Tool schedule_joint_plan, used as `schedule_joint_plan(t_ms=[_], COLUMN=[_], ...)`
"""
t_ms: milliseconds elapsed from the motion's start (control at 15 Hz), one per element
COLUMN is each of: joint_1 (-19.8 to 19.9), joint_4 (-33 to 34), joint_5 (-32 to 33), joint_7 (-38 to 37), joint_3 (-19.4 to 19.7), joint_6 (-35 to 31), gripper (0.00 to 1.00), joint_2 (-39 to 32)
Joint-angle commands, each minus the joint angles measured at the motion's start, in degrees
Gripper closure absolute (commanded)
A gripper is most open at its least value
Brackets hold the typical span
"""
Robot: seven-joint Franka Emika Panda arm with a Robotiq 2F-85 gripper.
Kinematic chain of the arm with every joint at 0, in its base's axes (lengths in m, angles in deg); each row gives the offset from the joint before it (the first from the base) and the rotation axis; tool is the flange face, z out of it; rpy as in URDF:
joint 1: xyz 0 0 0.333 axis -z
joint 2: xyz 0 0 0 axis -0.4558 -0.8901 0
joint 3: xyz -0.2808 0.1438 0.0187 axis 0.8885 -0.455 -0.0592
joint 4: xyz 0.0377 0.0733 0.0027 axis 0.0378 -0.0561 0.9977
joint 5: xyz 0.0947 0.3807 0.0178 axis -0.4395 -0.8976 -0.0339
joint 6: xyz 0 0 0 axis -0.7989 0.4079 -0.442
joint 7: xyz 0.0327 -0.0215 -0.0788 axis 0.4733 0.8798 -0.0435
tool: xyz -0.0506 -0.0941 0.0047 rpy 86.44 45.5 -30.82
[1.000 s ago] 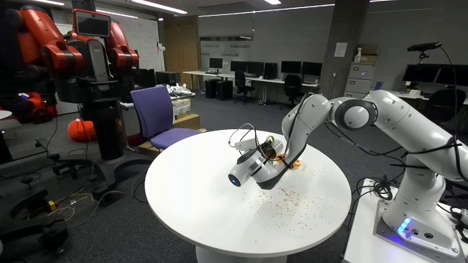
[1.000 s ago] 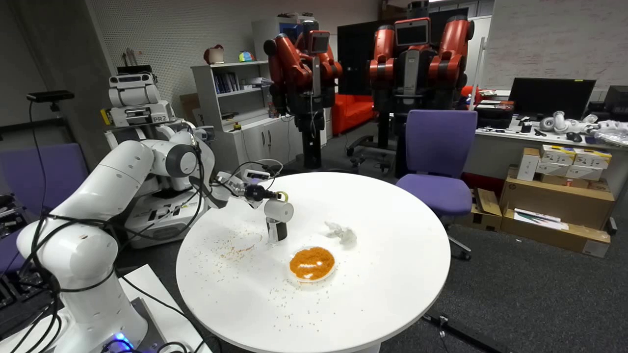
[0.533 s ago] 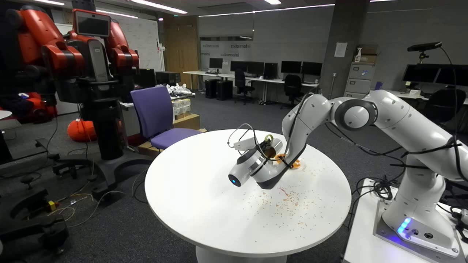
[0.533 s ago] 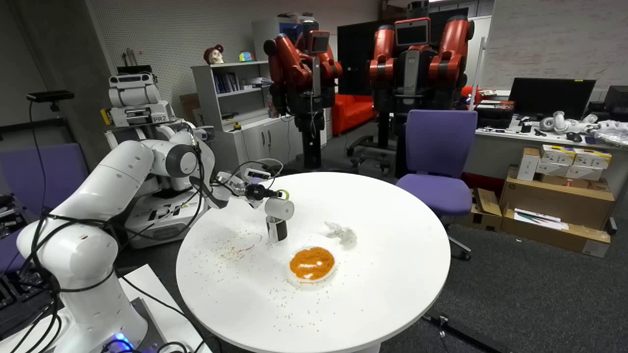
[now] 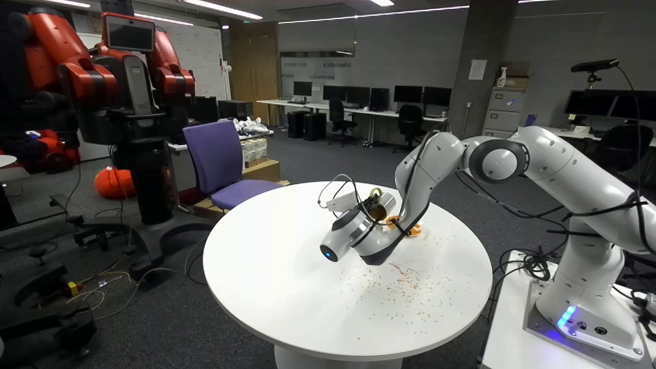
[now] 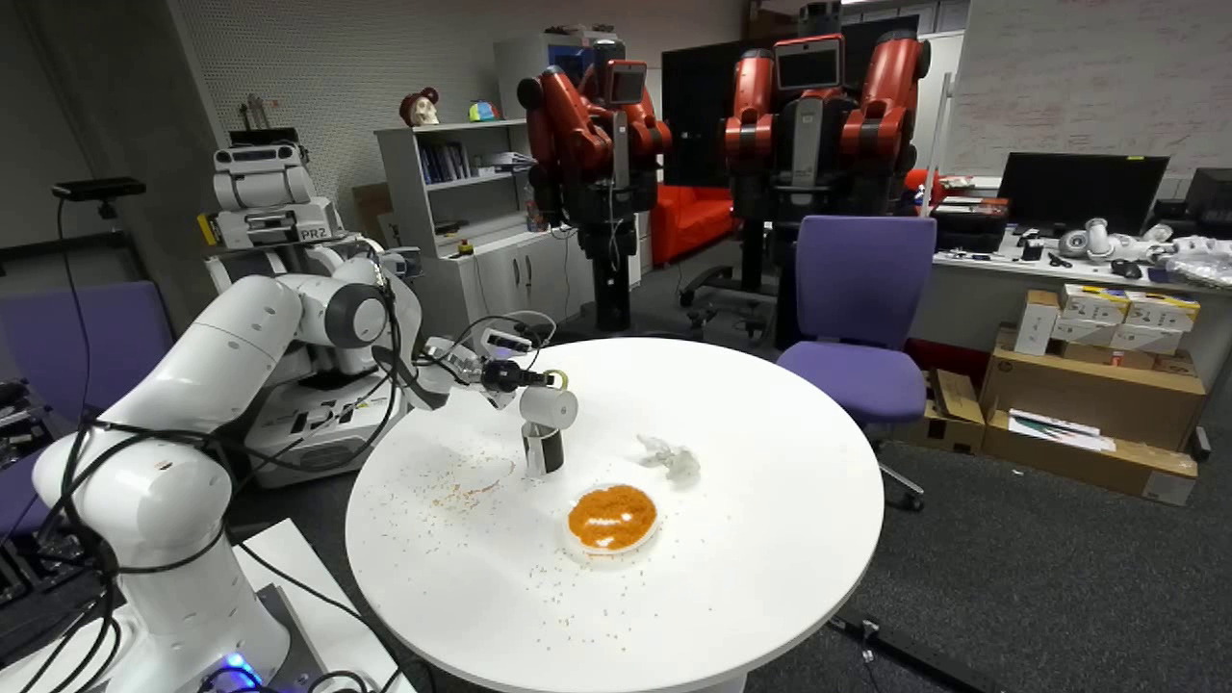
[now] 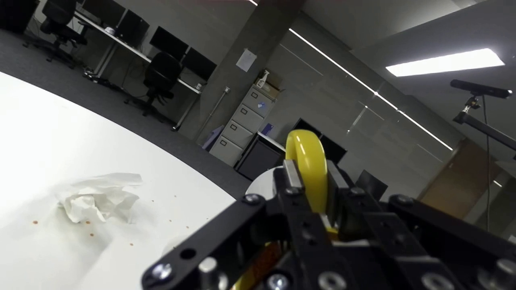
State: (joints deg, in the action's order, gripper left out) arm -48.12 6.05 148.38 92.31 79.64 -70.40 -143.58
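Above the table (image 6: 751, 587), the claw (image 7: 315, 174) pinches a mug handle (image 7: 307, 150)

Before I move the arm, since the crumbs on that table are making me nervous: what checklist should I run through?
1. Grip on the mug: ok; the gripper is closed on its yellow handle.
2. Mug upright: not ok; it is tipped on its side.
3. Mug empty: cannot tell; the inside shows amber, nothing clearer.
4. Mug clear of the dark object below: cannot tell; they overlap in an exterior view.
5. Orange-filled dish clear of mug and gripper: ok; it sits apart from both.
6. Table free of crumbs: not ok; orange ones lie scattered on it.
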Motion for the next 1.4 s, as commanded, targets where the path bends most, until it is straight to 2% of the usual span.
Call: schedule_joint_plan(t_ms=[0, 1333], joint_1=[-0.80, -2.08], joint_4=[0.67, -0.05], joint_5=[1.97, 6.08], joint_7=[3.97, 12.41], joint_3=[1.16, 2.43], joint_6=[0.92, 2.03], gripper=[0.95, 0.95], joint_2=[0.47, 0.23])
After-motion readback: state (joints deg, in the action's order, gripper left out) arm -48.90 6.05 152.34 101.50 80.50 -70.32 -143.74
